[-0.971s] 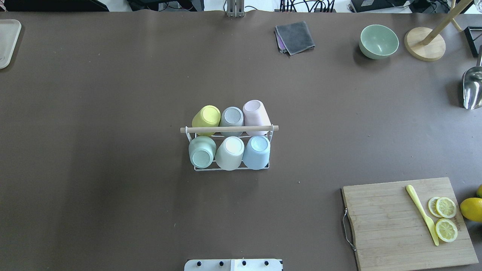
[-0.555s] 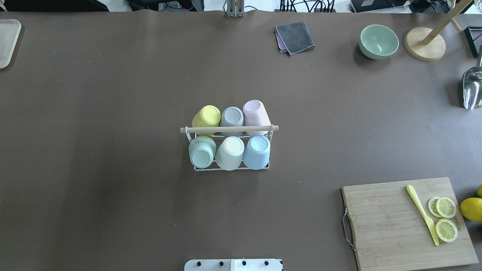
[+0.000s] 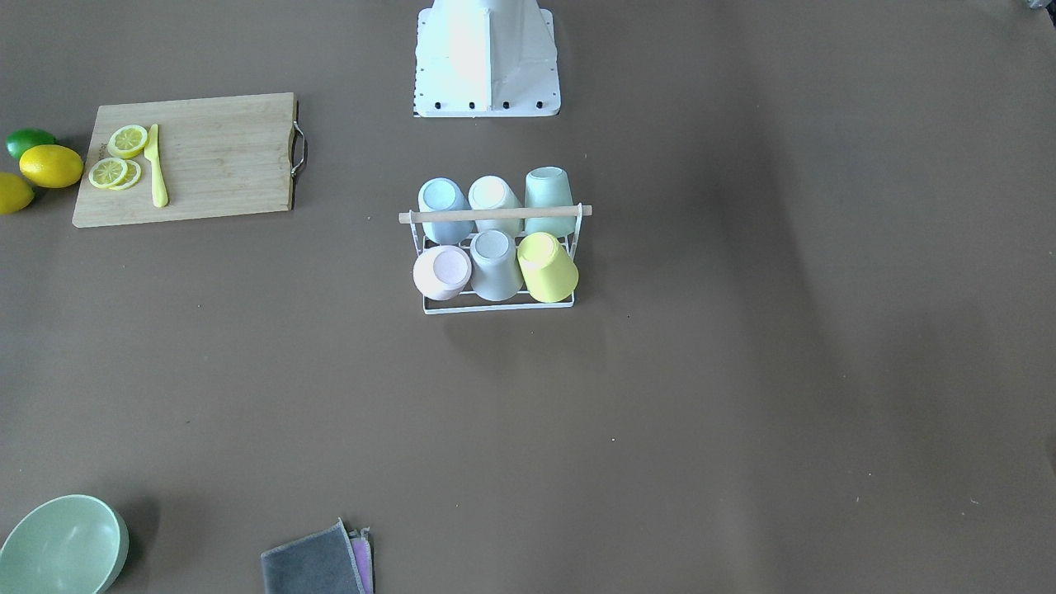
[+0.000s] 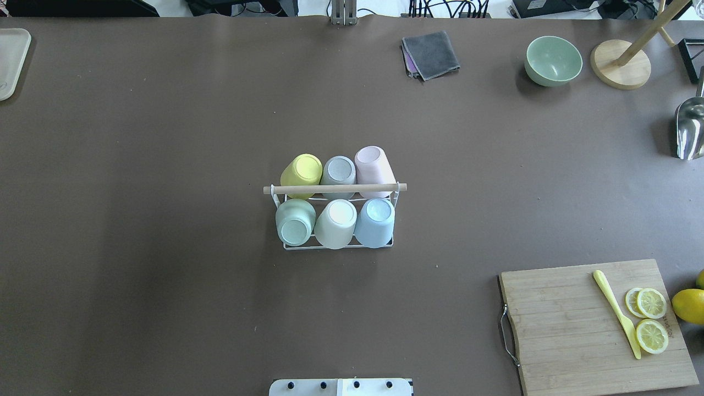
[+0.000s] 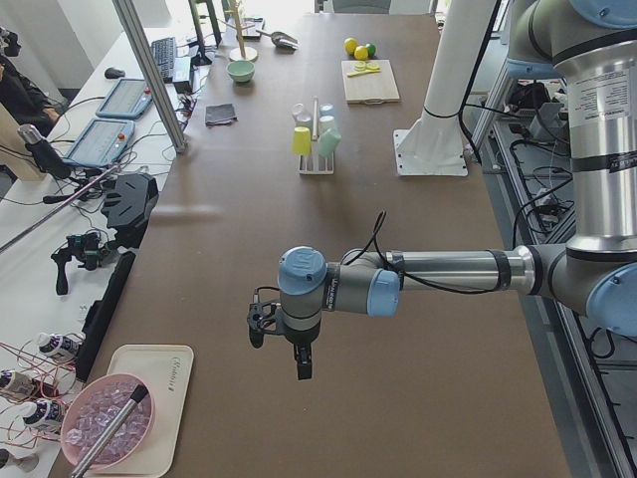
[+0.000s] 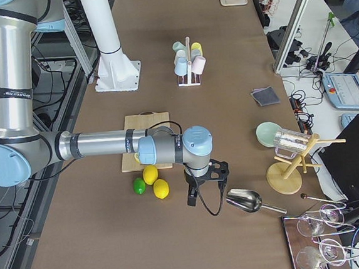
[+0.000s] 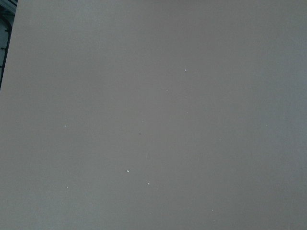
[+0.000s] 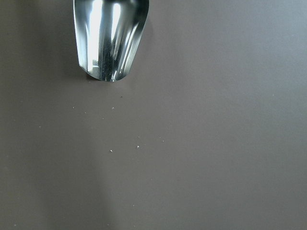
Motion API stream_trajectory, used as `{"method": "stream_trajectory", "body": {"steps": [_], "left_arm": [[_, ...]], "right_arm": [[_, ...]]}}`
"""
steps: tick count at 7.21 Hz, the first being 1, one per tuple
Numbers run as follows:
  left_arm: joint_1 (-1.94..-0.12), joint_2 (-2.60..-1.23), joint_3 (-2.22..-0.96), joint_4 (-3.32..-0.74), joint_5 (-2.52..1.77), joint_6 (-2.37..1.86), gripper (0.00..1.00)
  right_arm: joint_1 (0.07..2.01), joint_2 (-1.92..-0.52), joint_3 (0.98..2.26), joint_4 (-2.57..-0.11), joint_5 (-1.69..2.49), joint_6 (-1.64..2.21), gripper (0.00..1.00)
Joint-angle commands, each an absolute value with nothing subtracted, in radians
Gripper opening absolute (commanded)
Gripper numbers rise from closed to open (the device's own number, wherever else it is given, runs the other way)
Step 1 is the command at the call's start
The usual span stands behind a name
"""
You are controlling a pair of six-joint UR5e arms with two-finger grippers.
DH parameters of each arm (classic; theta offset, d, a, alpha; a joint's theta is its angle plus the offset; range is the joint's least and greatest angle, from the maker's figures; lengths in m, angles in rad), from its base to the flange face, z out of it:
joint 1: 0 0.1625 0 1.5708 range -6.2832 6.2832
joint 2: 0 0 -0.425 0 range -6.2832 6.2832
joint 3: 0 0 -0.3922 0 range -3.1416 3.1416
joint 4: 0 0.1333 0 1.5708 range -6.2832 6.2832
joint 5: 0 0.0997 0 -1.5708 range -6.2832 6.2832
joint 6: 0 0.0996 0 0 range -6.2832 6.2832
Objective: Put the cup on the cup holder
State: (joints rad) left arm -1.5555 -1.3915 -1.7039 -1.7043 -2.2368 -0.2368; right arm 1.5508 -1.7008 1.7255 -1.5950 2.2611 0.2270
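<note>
1. The cup holder (image 4: 335, 188), a small white wire rack with a light wooden rod handle, stands mid-table on the brown table cover (image 4: 165, 165).
2. 6 pastel cups sit upside down on its prongs in 2 rows of 3. The yellow cup (image 4: 301, 171), grey cup (image 4: 338, 171) and pink cup (image 4: 373, 164) are beyond the rod. The green cup (image 4: 295, 220), cream cup (image 4: 335, 221) and blue cup (image 4: 375, 220) are nearer the robot.
3. The left gripper (image 5: 297, 360) hangs over bare table, well apart from the holder; I cannot tell how its jaws stand.
4. The right gripper (image 6: 190, 198) hangs near a shiny metal scoop (image 6: 248, 201); I cannot tell its jaws' state either.
</note>
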Motion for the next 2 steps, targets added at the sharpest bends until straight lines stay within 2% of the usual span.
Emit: {"method": "stream_trajectory", "body": {"steps": [1, 2], "left_arm": [[-1.555, -1.391, -1.703, -1.704, -2.240, -0.236, 0.98], [-1.555, -1.393, -1.703, -1.704, -2.240, -0.238, 0.98]], "right_arm": [[1.551, -1.701, 1.726, -1.595, 2.263, 0.227, 1.00], [1.551, -1.701, 1.727, -1.595, 2.263, 0.230, 1.00]]}}
